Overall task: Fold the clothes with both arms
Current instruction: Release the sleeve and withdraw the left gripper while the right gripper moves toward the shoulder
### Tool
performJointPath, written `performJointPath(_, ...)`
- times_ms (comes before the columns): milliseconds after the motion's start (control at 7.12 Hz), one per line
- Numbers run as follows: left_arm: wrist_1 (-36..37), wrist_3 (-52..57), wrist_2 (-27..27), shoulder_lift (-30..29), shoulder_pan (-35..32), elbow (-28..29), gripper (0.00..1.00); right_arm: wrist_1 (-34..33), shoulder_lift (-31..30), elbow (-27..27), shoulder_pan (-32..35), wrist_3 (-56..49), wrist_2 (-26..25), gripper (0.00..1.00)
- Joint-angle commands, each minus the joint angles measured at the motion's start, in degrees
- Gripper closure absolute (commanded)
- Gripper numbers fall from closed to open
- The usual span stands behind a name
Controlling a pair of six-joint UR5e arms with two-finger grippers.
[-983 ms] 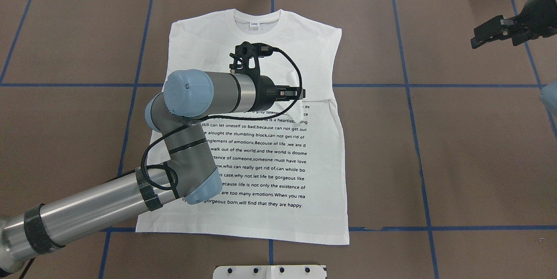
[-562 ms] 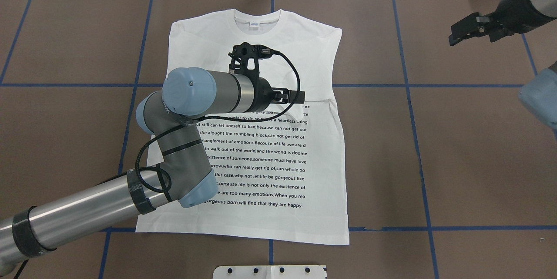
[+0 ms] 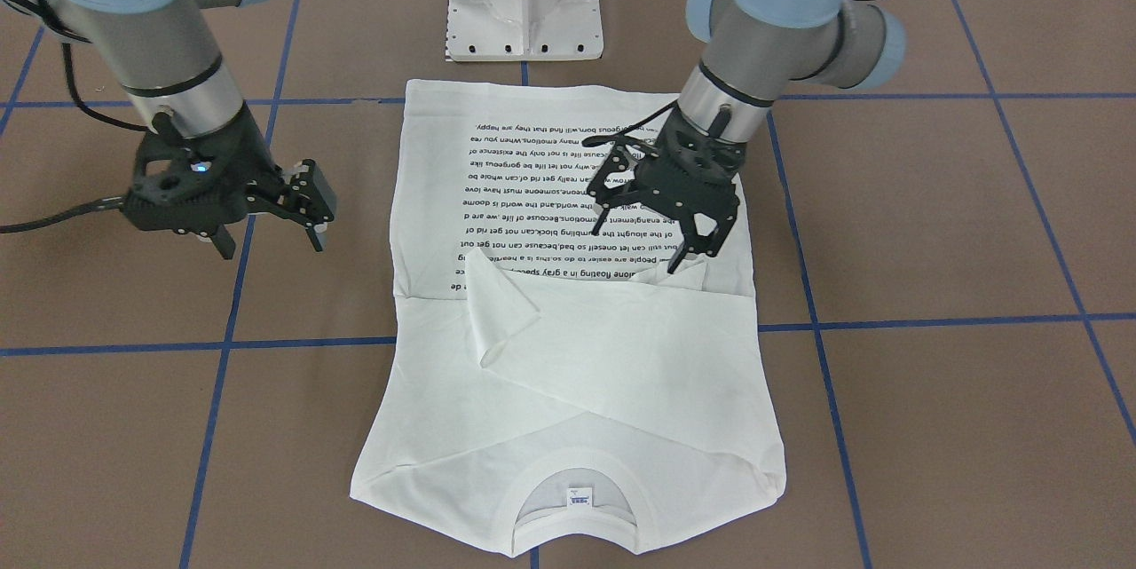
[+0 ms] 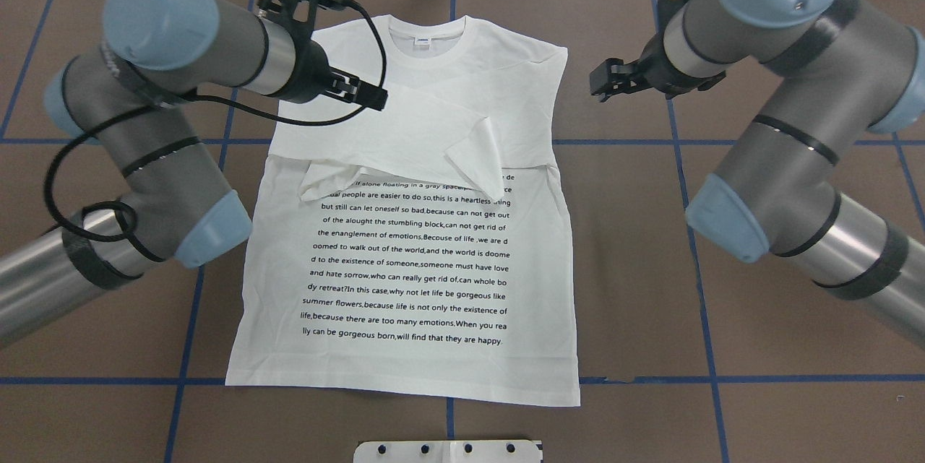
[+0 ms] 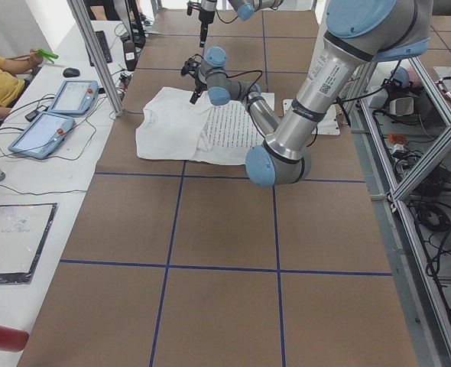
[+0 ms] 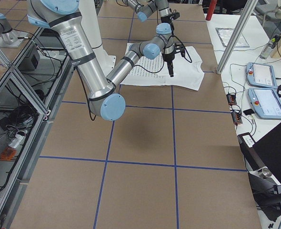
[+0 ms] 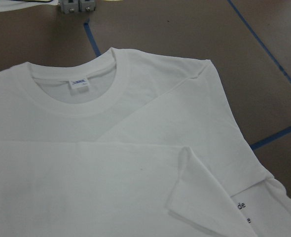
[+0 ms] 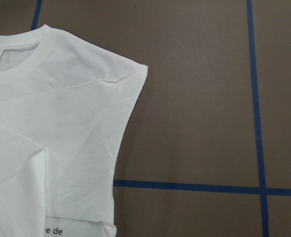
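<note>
The white T-shirt (image 4: 433,268) lies flat on the brown table, text side up, collar and neck label at the far end. Both sleeves are folded in across the chest; one cuff (image 4: 477,152) rests above the first text line. My left gripper (image 4: 376,98) hovers open over the shirt's left chest and holds nothing; in the front view this left gripper (image 3: 697,254) has its fingers spread well above the cloth (image 3: 568,356). My right gripper (image 4: 603,84) is open over bare table beside the shirt's right shoulder, and it also shows in the front view (image 3: 275,236). The wrist views show the collar (image 7: 76,98) and the right shoulder (image 8: 130,74).
The white metal base (image 3: 524,1) stands at the robot's edge of the table, near the shirt's hem. Blue tape lines (image 4: 679,159) cross the brown surface. Past the table's far edge, a side bench holds two tablets (image 5: 65,95), and a person's yellow sleeve (image 5: 0,76) shows there.
My left arm has pulled back from the shirt's middle to its upper left, leaving the sleeve folded on the chest. My right arm has swung in from the far right towards the shirt's right shoulder.
</note>
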Motion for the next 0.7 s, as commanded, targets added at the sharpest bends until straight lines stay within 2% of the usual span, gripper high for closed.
performJointPath(0, 0.6, 18.07, -8.65, 6.49, -11.35, -1.25, 0.0, -0.16, 10.81, -13.39, -5.6, 6.2, -6.76, 0.0)
performJointPath(140, 0.52, 23.46, -9.73, 9.13, -14.62, -1.16, 0.0, -0.34, 15.04, -19.47, -6.66, 6.4, -8.0, 0.0)
performJointPath(421, 0.52, 23.96, -9.74, 9.77, -15.27, -1.16, 0.0, -5.41, 24.1, -29.16, -9.47, 9.28, -9.23, 0.0)
performJointPath(562, 0.52, 23.96, -9.74, 9.86, -15.26, -1.08, 0.0, -5.35, 26.75, -32.85, -11.48, 12.08, -10.63, 0.0)
